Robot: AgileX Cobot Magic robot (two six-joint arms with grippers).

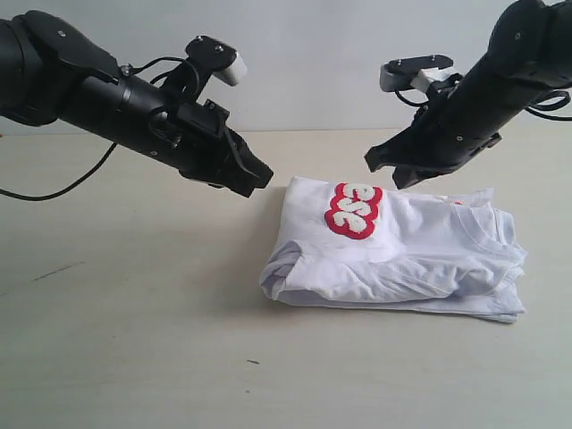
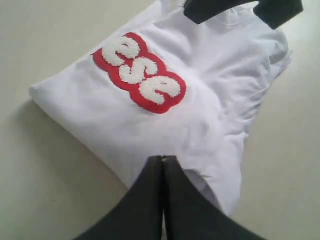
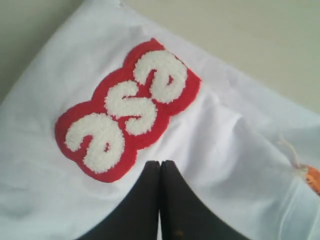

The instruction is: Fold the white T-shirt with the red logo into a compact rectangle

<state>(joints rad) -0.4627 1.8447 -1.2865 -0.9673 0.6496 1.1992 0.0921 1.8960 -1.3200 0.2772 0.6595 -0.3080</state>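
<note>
One table (image 1: pixel 134 357), pale beige, plain wall behind it. One white T-shirt (image 1: pixel 420 255) lies on it, right of centre in the exterior view. It is already folded into a thick, roughly rectangular bundle, with stacked layers showing at the front edge and a rumpled, uneven right end.

Two black arms. The left arm (image 1: pixel 107 98) comes in from the upper left and the right arm (image 1: pixel 500 80) from the upper right, both angled down toward the shirt.

Two grippers. The left gripper (image 1: pixel 259 176) has its jaws clenched, the pads pressed flat together with no gap in its wrist view (image 2: pixel 162 162) and nothing between them. It hangs in the air just beside the shirt's left edge, off the cloth. The right gripper (image 1: pixel 386 168) is clenched the same way, fingers meeting in a single seam in its wrist view (image 3: pixel 160 165), and holds nothing. It hangs above the back part of the shirt, just beside the logo, clear of the fabric.

One red logo (image 1: pixel 353 210) sits on the top face of the bundle near its back left corner. It is a red patch with fuzzy white letters, and three letters, "ese", show (image 2: pixel 140 72) (image 3: pixel 127 110).

One small orange neck tag (image 3: pixel 312 177) is seen at the edge of the right wrist view, with a loose thread beside it.
</note>
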